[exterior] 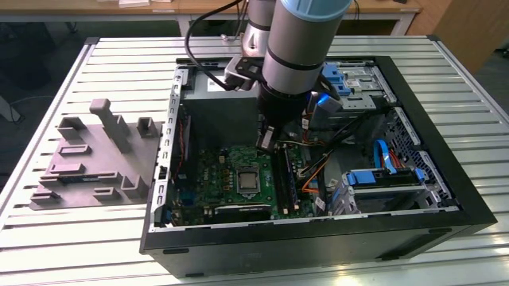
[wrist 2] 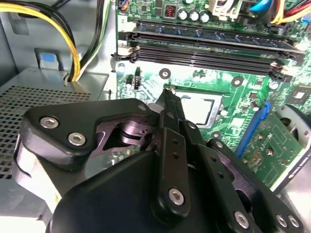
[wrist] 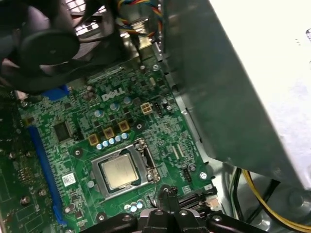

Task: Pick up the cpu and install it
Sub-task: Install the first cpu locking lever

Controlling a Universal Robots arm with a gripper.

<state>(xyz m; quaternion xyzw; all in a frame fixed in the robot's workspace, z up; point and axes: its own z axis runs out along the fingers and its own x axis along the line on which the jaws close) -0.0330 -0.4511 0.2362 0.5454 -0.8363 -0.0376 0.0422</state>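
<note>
Cpu (wrist: pixel 119 173) sits in socket (wrist: pixel 121 170); my end effector (wrist: pixel 167 191) hangs beside it, closed, empty. Install looks done.

A thick grey cylindrical robot arm (exterior: pixel 292 42) carries a pale blue joint cap and looping black cable. Its matte black metal gripper (wrist 2: pixel 167 99) has silver screw heads along jointed links.

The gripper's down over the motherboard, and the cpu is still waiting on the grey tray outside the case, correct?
Not quite. The gripper is over the motherboard, but the cpu already sits in the socket frame, as the first wrist view shows.
</note>
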